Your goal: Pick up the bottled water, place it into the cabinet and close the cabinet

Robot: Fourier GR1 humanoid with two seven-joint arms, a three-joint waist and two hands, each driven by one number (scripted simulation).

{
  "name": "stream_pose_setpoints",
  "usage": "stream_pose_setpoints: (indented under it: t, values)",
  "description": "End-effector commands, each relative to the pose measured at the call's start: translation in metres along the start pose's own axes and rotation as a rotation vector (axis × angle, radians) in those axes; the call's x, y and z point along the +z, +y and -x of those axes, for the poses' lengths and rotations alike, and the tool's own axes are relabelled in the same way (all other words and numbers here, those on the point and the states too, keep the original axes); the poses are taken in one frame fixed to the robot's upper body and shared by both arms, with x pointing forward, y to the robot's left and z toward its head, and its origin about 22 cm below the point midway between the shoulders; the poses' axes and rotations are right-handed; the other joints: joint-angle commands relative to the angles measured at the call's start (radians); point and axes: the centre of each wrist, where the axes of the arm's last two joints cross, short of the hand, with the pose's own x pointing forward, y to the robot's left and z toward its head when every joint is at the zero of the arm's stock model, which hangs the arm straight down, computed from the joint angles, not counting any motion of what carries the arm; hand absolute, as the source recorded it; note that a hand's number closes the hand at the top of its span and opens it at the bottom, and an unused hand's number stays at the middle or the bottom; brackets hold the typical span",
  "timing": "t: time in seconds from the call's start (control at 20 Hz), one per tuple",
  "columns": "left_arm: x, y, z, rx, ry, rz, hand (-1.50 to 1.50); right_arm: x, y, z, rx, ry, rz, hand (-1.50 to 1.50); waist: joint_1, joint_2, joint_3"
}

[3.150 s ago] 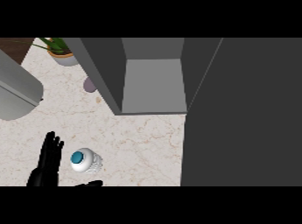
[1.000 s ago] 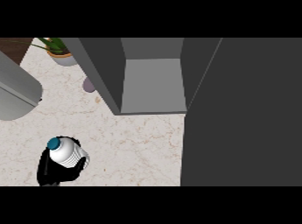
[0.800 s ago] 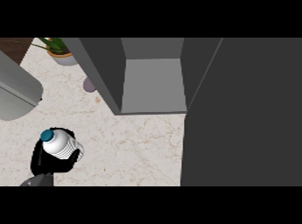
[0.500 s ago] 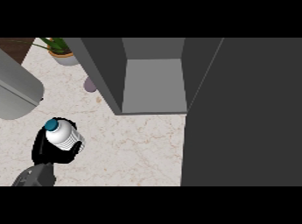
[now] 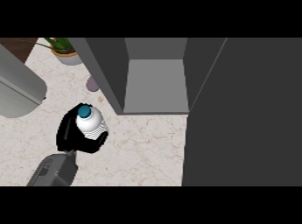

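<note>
The bottled water (image 5: 91,124), white with a teal cap, is held upright above the marble counter (image 5: 146,151), left of the cabinet. My left hand (image 5: 67,133) is curled round it from the left and below, its grey forearm coming in from the lower left. The grey cabinet (image 5: 156,85) stands open at the top centre, showing a bare shelf. Its dark door (image 5: 256,113) is swung out and fills the right side. My right hand does not show.
A large grey rounded appliance (image 5: 11,85) lies at the far left. A potted plant (image 5: 66,54) stands at the back left, and a small purple object (image 5: 93,83) sits beside the cabinet's left wall.
The left hand closed on the bottle, lifted it off the counter and has carried it away from me and rightward, toward the cabinet opening.
</note>
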Motion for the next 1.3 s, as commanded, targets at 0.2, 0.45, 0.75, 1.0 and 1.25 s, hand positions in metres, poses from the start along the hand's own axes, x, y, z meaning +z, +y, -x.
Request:
stream_pose_setpoints:
  t: [0.2,0.45,0.75,1.0,1.25]
  values:
    - [-0.028,-0.068,-0.019,-0.041,-0.011,0.025,1.5,-0.013,0.027,-0.04,-0.011,-0.079,-0.02,-1.5,-0.004,0.002,-0.001]
    - [-0.047,-0.128,-0.043,-0.061,-0.042,-0.006,1.5,-0.013,0.021,-0.034,-0.011,-0.078,-0.042,-1.5,-0.007,0.0,0.0]
    - [-0.072,-0.135,-0.036,-0.191,-0.049,-0.053,1.5,-0.017,0.018,-0.047,-0.037,-0.09,-0.05,-1.5,-0.021,0.006,-0.002]
    - [-0.085,-0.155,-0.039,-0.261,-0.001,-0.104,1.5,-0.015,0.011,-0.041,-0.038,-0.084,-0.04,-1.5,-0.023,0.006,-0.001]
    - [-0.102,-0.164,-0.038,-0.315,0.043,-0.131,1.5,-0.019,0.012,-0.034,-0.065,-0.093,-0.076,-1.5,-0.048,0.012,-0.002]
